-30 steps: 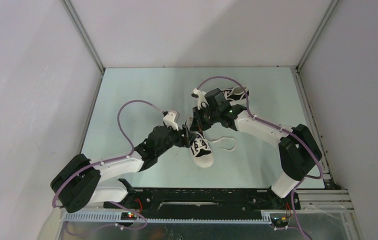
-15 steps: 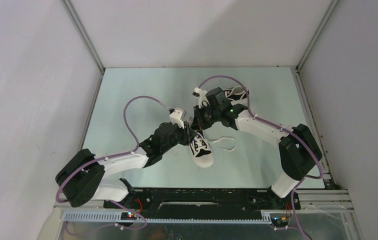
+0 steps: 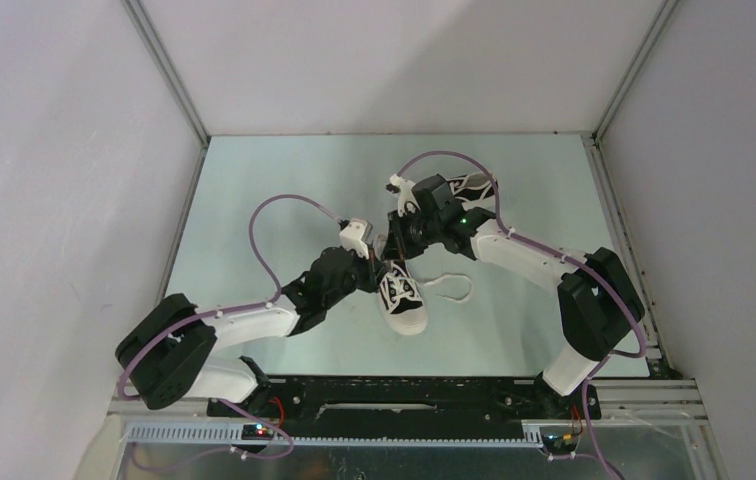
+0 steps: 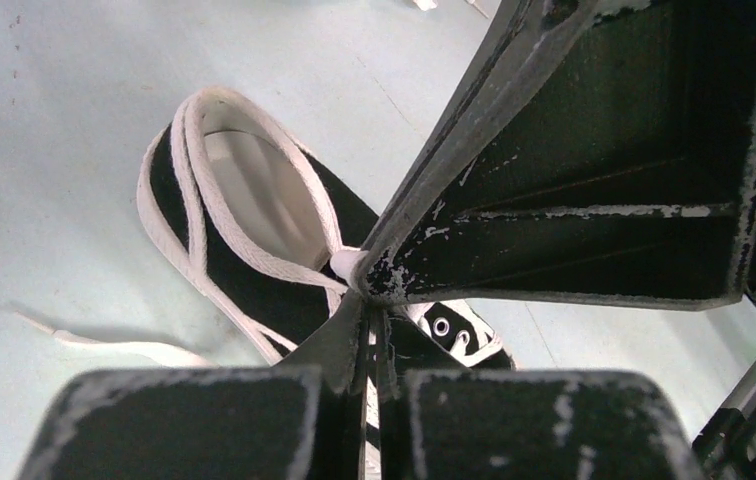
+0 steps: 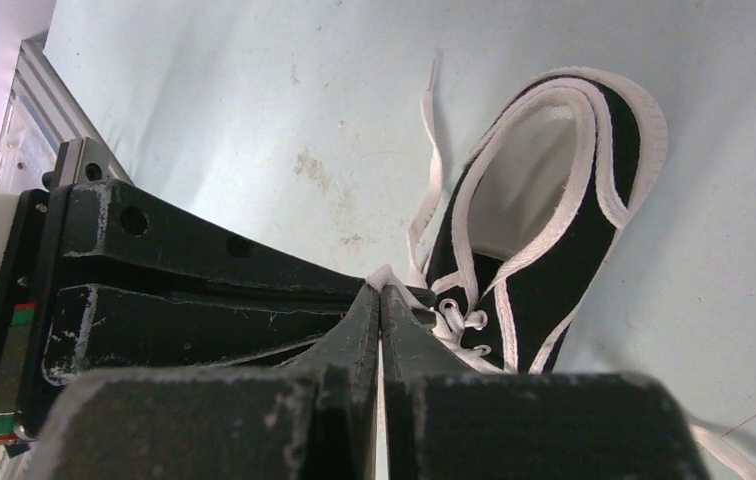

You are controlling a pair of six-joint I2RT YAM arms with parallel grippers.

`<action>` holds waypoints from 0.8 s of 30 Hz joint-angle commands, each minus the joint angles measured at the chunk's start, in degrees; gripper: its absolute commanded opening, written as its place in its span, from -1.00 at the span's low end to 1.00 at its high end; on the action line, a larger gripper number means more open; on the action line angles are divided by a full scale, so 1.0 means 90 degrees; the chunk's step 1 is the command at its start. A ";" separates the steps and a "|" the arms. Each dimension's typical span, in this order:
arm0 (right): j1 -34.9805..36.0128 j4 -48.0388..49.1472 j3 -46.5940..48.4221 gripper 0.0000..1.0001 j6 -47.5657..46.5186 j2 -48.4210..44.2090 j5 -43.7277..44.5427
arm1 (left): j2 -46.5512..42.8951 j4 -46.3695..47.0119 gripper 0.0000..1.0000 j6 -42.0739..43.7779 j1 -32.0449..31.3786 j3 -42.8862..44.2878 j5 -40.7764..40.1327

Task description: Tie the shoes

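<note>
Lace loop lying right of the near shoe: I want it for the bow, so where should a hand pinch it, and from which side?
Probably the rounded outer end of the lace loop, coming straight down from above on its right: that end lies flat on bare table, well off the shoe.

near shoe (image 3: 406,303): black, white toe, upright | far shoe (image 3: 471,186): partly hidden | laces (image 3: 451,290): untied
</note>
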 commanded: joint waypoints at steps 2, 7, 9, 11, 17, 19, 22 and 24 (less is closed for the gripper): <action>-0.0035 -0.0065 0.0249 -1.00 0.0026 -0.0127 -0.0067 | 0.0095 0.0637 -1.00 0.0055 -0.0001 -0.0202 0.0049; -0.0060 -0.0099 0.0249 -1.00 -0.0015 -0.0213 -0.0058 | 0.0142 0.0743 -0.86 0.0091 0.0001 -0.0272 0.0105; -0.0064 -0.0097 0.0249 -1.00 -0.0018 -0.0220 -0.0089 | 0.0139 0.0783 -0.45 0.0050 0.0001 -0.0298 0.0136; -0.0057 -0.0098 0.0249 -1.00 -0.0008 -0.0200 -0.0113 | 0.0095 0.0870 -0.25 0.0010 0.0006 -0.0372 0.0133; -0.0039 -0.0069 0.0249 -1.00 0.0018 -0.0156 -0.0170 | -0.0053 0.0870 -0.09 0.0026 -0.0001 -0.0411 -0.0067; -0.0032 -0.0046 0.0249 -1.00 0.0014 -0.0144 -0.0208 | -0.0040 0.0841 0.00 0.0049 0.0007 -0.0371 -0.0044; -0.0034 -0.0040 0.0249 -1.00 0.0018 -0.0143 -0.0238 | -0.0024 0.0899 0.07 0.0080 0.0008 -0.0352 -0.0035; -0.0029 -0.0049 0.0249 -1.00 0.0000 -0.0150 -0.0247 | -0.0010 0.0928 0.07 0.0117 0.0008 -0.0343 -0.0034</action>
